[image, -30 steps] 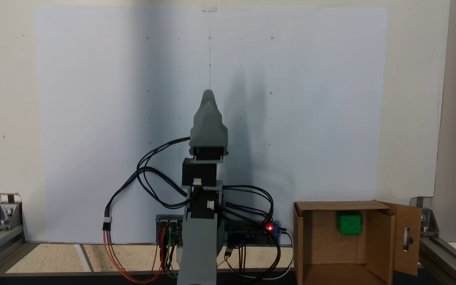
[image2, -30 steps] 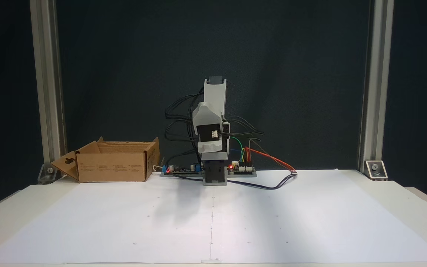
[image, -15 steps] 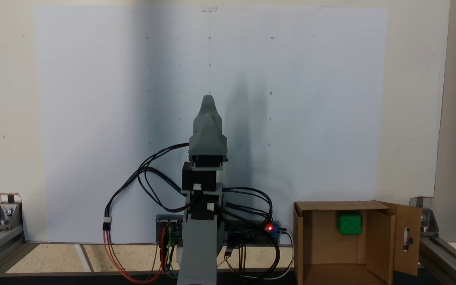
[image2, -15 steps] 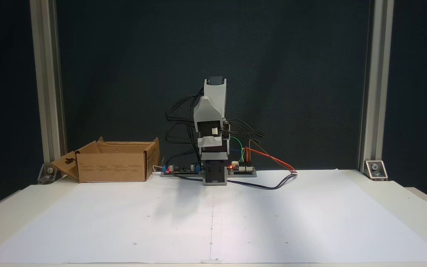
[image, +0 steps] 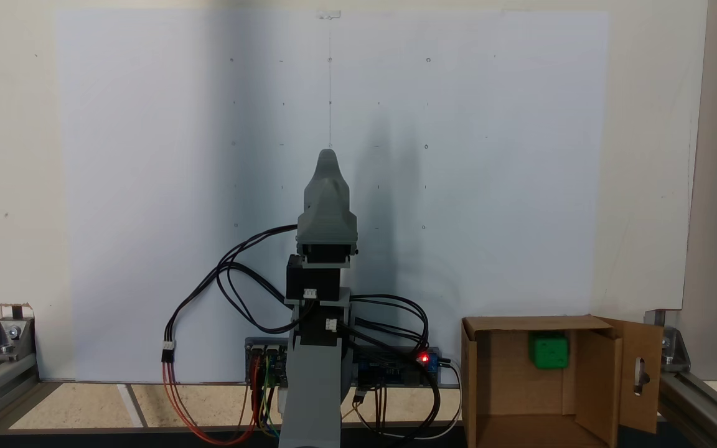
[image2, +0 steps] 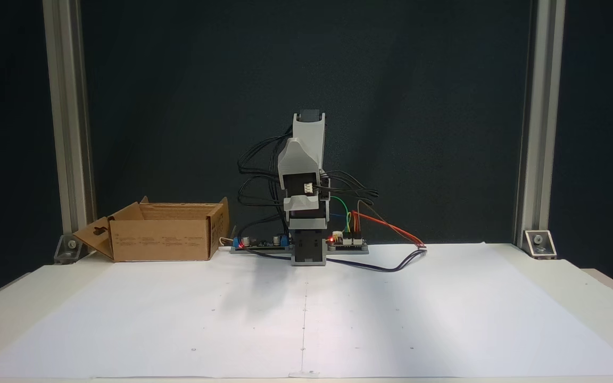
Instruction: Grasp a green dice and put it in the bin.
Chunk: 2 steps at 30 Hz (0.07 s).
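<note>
One green dice [image: 548,351] lies inside the bin [image: 489,379], against its far wall, square to the box and with no long axis. The one bin [image2: 160,242] stands on the desk [image2: 551,276] beside the folded arm's base. The gripper [image: 327,163] points across the white paper [image: 147,155]; whether its jaws are parted cannot be told.

Green dice [image: 549,352], brown bin [image: 498,379], white paper [image2: 306,319].

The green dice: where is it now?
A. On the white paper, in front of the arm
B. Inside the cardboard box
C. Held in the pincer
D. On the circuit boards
B: the green dice lies inside the cardboard box, against its far wall.
</note>
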{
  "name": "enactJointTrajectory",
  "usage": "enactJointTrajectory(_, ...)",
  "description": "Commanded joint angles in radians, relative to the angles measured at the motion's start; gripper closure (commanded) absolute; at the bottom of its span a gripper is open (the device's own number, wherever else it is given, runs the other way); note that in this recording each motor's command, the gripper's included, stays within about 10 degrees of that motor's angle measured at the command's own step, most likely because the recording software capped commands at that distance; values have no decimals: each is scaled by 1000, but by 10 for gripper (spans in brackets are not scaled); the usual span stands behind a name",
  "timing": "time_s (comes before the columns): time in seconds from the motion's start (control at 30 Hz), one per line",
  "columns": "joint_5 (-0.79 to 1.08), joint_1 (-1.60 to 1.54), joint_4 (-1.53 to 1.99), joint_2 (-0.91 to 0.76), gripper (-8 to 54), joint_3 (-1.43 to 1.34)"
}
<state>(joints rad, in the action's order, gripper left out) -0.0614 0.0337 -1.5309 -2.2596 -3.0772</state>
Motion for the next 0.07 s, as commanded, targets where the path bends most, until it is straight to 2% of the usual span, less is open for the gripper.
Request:
enactJointTrajectory(0.0,48,0,-51,-106,11,-49)
enactJointTrajectory(0.03,48,0,-51,-106,11,-49)
